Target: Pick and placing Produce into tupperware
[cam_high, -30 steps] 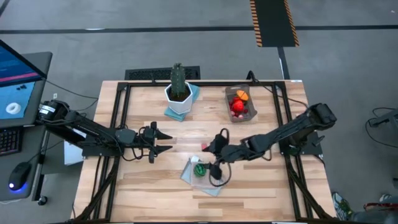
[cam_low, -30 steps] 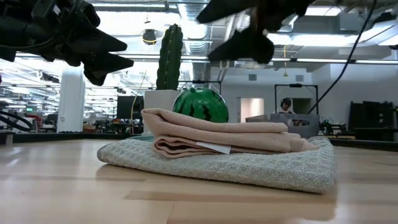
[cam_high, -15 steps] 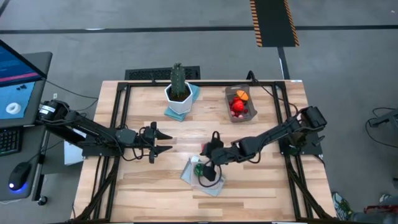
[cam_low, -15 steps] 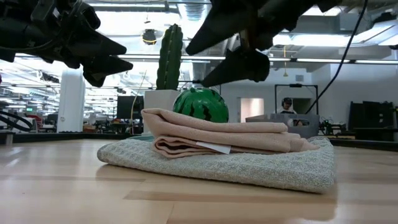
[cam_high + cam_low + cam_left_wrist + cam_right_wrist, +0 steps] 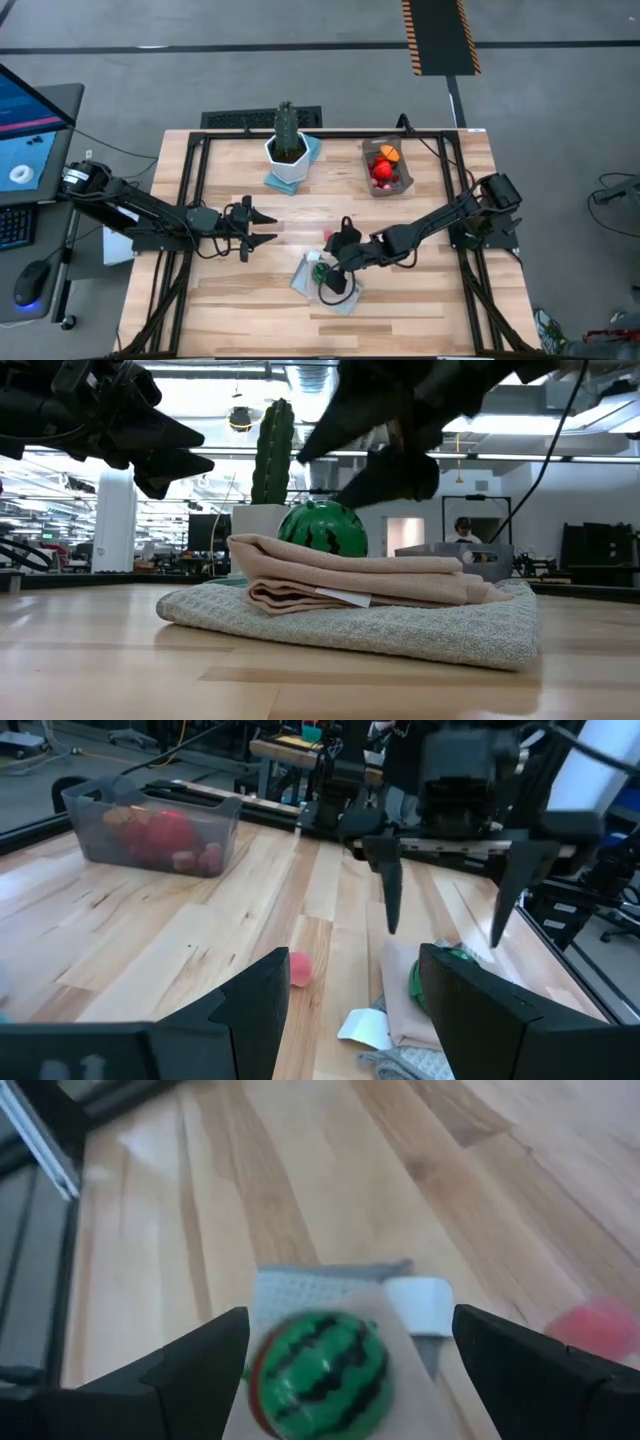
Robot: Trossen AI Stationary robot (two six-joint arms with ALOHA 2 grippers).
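The round green-striped toy watermelon (image 5: 318, 1373) sits on a folded pink-beige cloth (image 5: 350, 582) laid over a grey woven cloth (image 5: 420, 628), near the table's front middle. The right gripper (image 5: 337, 270) hangs directly above it, fingers spread wide and empty, one on each side of the ball in the right wrist view, not touching it. Being round, the melon has no long axis to match; the coming move looks like a straight descent to close around it.

The translucent grey-brown plastic tub (image 5: 404, 186), already holding red and orange pieces, stands toward the back right of the wooden table (image 5: 240, 300), well apart from the melon and on the right arm's side. A small pink-red berry (image 5: 298, 969) lies on bare wood just beside the cloths.

The left gripper (image 5: 270, 226) waits open and empty, left of the cloths. The tall green cactus (image 5: 286, 127) in its white pot stands at the back, clear of the path to the tub.
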